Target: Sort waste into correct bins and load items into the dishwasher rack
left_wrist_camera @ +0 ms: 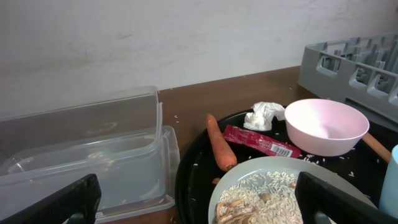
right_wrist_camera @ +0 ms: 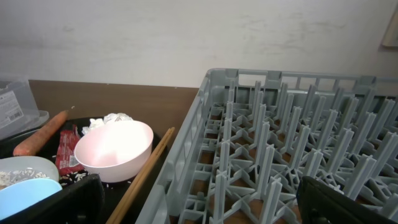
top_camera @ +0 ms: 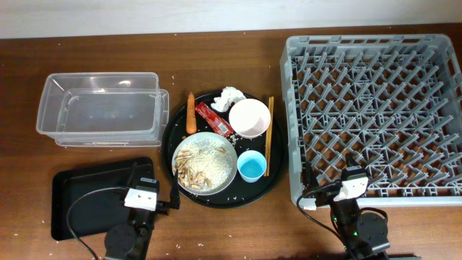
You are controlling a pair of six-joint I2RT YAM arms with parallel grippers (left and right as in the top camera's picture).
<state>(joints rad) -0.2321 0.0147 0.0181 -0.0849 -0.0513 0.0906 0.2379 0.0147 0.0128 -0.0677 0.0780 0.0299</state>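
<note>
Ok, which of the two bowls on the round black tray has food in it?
The wider pale grey bowl: it holds rice grains and beige food scraps, while the small white bowl is empty.

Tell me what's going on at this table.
Nothing is being handled yet. The left end effector and right end effector are parked at the near edge, open and empty. The orange carrot, red snack wrapper, crumpled white tissue, small white bowl, light-blue cup, wooden chopsticks and pale grey bowl of food scraps all lie on the large round black tray. The clear plastic tub, shallow black rectangular tray and grey dishwasher rack hold nothing.
</note>
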